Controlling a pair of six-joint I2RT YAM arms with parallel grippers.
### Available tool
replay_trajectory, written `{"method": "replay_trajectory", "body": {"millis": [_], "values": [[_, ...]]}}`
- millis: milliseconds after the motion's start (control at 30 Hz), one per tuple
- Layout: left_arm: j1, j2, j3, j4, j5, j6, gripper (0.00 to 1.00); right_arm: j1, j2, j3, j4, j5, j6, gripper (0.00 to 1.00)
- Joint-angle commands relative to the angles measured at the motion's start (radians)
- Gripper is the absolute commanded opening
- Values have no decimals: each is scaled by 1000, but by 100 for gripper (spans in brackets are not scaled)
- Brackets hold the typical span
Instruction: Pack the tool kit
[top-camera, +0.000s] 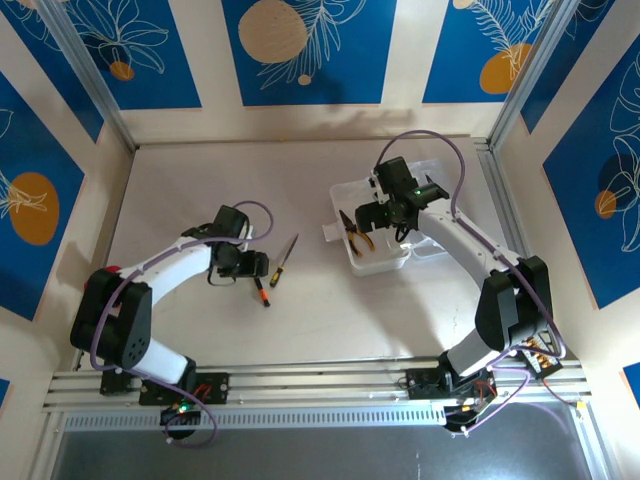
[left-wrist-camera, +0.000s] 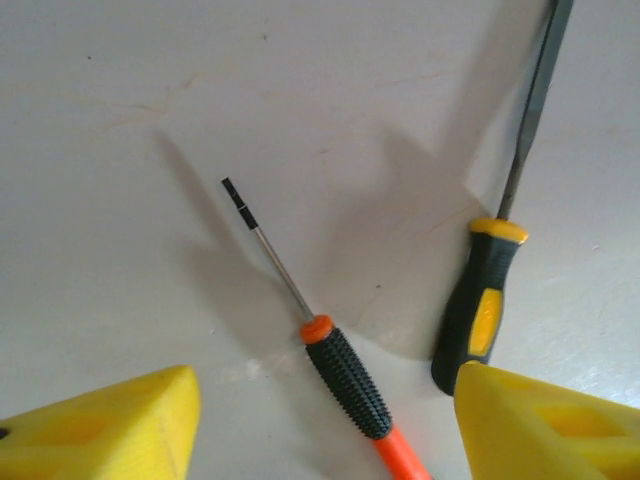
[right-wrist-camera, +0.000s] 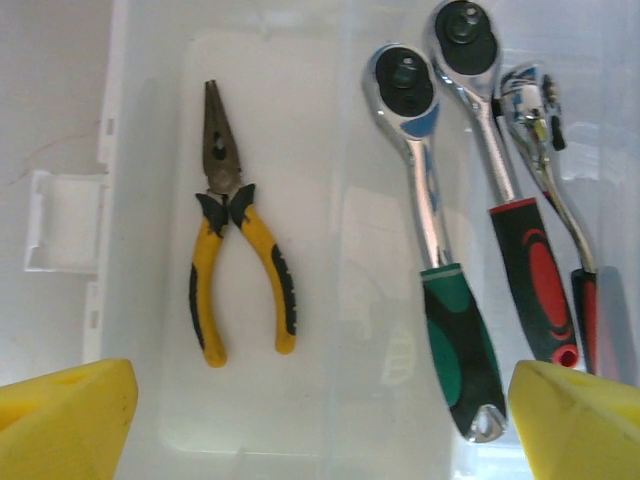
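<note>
An orange-and-black screwdriver (left-wrist-camera: 347, 377) lies on the table (left-wrist-camera: 150, 150) between the yellow fingers (left-wrist-camera: 110, 430) of my left gripper (left-wrist-camera: 325, 440). That gripper is open and does not touch the handle. A black-and-yellow-handled tool (left-wrist-camera: 484, 302) lies just right of it, and both also show from above as the orange screwdriver (top-camera: 262, 292) and the black-and-yellow tool (top-camera: 283, 260). My right gripper (right-wrist-camera: 320, 430) hangs open and empty over the clear plastic box (right-wrist-camera: 150, 420). Yellow-handled pliers (right-wrist-camera: 235, 265) lie on the box floor.
Three ratchets lie right of the pliers behind a clear wall: one green-handled (right-wrist-camera: 445, 300), one red-handled (right-wrist-camera: 520, 250), and a third (right-wrist-camera: 560, 200) partly hidden. The box latch tab (right-wrist-camera: 65, 220) sticks out to the left. The box (top-camera: 350, 262) sits at the table's right.
</note>
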Motion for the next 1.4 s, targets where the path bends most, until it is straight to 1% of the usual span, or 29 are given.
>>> {"method": "replay_trajectory", "body": {"millis": [0, 167, 333, 400, 533, 700, 900, 1167, 1367], "values": [[8, 21, -20, 6, -8, -10, 61, 8, 0, 24, -11, -34, 19, 95], [-2, 74, -21, 49, 28, -28, 52, 14, 8, 32, -12, -42, 17, 96], [-26, 122, -18, 76, 35, -42, 50, 14, 12, 35, -12, -48, 18, 96], [-34, 141, -17, 79, 28, -46, 47, 15, 13, 34, -12, -49, 17, 96], [-47, 170, -15, 83, 13, -46, 37, 15, 13, 33, -11, -54, 17, 96], [-53, 182, -21, 97, 12, -51, 19, 18, -2, 23, -11, -62, 21, 96], [-53, 169, -16, 91, 7, -46, 1, 10, -27, 2, -13, -75, 22, 97], [-53, 123, 11, 51, 1, -22, 0, -3, -54, -17, -3, -129, 31, 99], [-53, 36, 49, 24, 38, -12, 0, -20, -91, -41, 17, -211, 45, 99]]}}
